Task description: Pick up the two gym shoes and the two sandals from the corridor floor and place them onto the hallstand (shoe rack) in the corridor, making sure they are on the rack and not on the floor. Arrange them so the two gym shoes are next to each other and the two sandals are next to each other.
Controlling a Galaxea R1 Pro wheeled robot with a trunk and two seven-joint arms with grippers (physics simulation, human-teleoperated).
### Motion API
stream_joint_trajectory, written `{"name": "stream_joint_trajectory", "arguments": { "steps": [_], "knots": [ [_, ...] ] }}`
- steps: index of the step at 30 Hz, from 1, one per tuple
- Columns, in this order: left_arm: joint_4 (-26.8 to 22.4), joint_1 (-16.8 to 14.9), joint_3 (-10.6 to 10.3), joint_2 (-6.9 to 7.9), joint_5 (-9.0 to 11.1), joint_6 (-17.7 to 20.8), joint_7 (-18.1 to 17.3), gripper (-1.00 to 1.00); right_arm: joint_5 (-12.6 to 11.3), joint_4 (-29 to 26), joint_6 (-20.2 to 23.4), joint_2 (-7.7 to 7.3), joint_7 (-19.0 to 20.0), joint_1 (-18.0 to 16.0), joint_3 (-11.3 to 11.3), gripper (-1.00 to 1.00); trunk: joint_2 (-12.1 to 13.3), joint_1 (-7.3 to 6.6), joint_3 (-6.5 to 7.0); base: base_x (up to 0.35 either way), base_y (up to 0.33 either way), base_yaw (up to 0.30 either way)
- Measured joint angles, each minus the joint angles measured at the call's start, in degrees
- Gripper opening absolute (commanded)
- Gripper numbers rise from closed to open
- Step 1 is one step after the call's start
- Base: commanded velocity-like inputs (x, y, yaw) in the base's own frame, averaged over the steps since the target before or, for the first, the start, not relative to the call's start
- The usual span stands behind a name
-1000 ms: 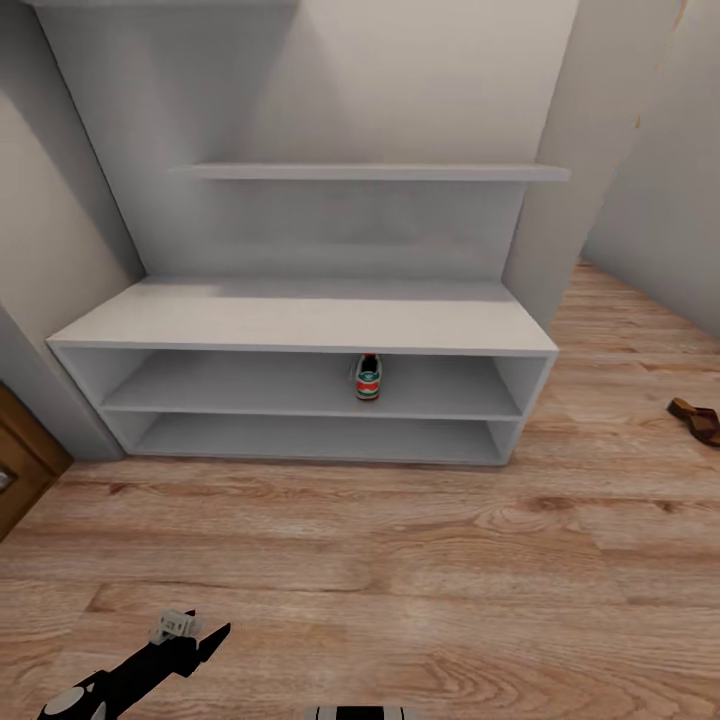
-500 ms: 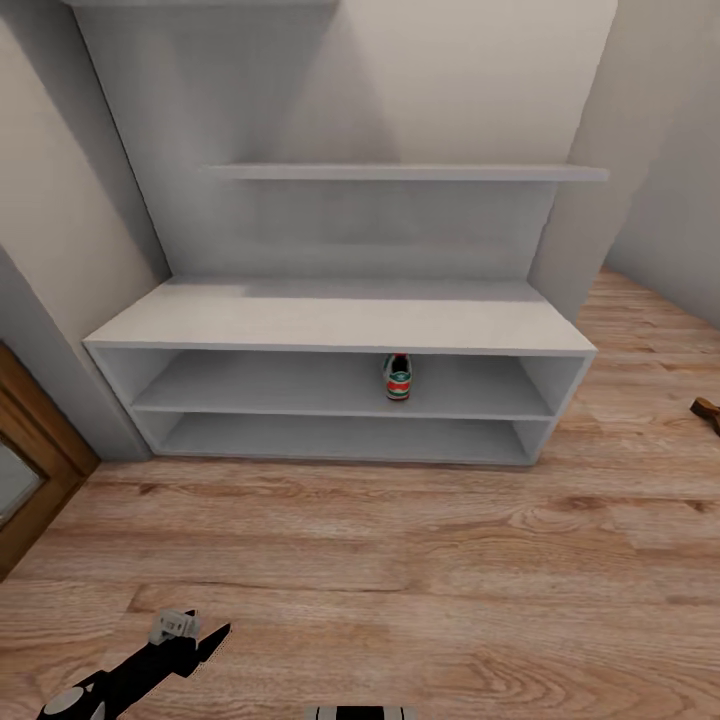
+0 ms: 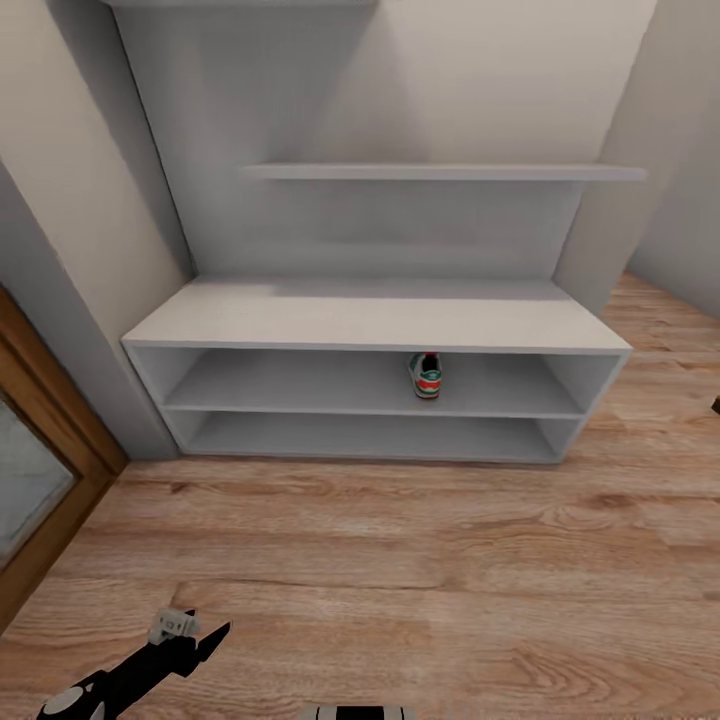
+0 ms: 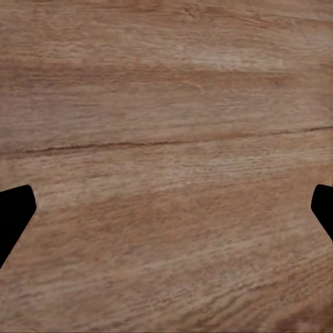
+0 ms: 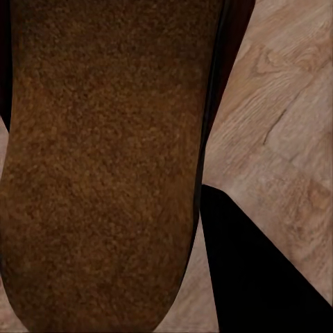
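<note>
The pale-grey hallstand [image 3: 380, 322] stands against the wall ahead. One gym shoe [image 3: 427, 375] sits on its upper open shelf, heel toward me. My left gripper [image 3: 190, 635] hangs low over the corridor floor [image 3: 400, 560]; in the left wrist view it [image 4: 166, 215] is open, with bare planks between its fingertips. In the right wrist view a sandal's [image 5: 104, 139] brown sole lies lengthwise in my right gripper [image 5: 104, 166], which is shut on it, one black finger [image 5: 257, 277] showing beside it. A dark speck at the head view's right edge [image 3: 717, 405] is too small to identify.
A floating wall shelf [image 3: 440, 172] hangs above the bench top. A wood-framed door with a glass panel [image 3: 40, 480] stands at the left. A grey wall closes in the left side of the hallstand. Open plank floor lies between me and the unit.
The head view has swung left: hallstand and shoe sit further right in the picture, the sandal on the floor has slid off the right edge, and more of the door shows. Left arm unchanged.
</note>
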Motion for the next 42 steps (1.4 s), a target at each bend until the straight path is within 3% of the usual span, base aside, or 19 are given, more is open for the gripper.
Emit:
{"name": "stream_joint_trajectory", "arguments": {
  "steps": [10,31,39,42],
  "knots": [
    [-0.3,0.0,0.0,0.09,0.0,0.2,0.0,1.0,0.0,0.0,-0.1,0.0,0.0,0.0,0.0,-1.0,0.0,-0.02,0.0,-0.1,0.253,0.0],
    [0.1,0.1,0.0,-0.05,0.0,-0.1,0.0,1.0,0.2,0.3,0.0,-0.08,0.2,0.0,0.1,-1.0,0.0,-0.01,0.0,-0.001,0.005,0.0],
    [0.3,0.1,-0.1,-0.31,0.0,-0.2,-0.1,1.0,0.0,0.0,0.0,0.63,0.3,0.0,0.1,-1.0,0.0,-0.01,0.0,0.0,0.0,0.0],
    [3.1,0.1,-0.2,-1.07,-0.1,-0.9,-0.2,1.0,0.2,0.4,0.0,0.89,0.3,0.0,0.1,-1.0,0.0,-0.01,0.0,0.0,0.0,0.0]
  ]
}}
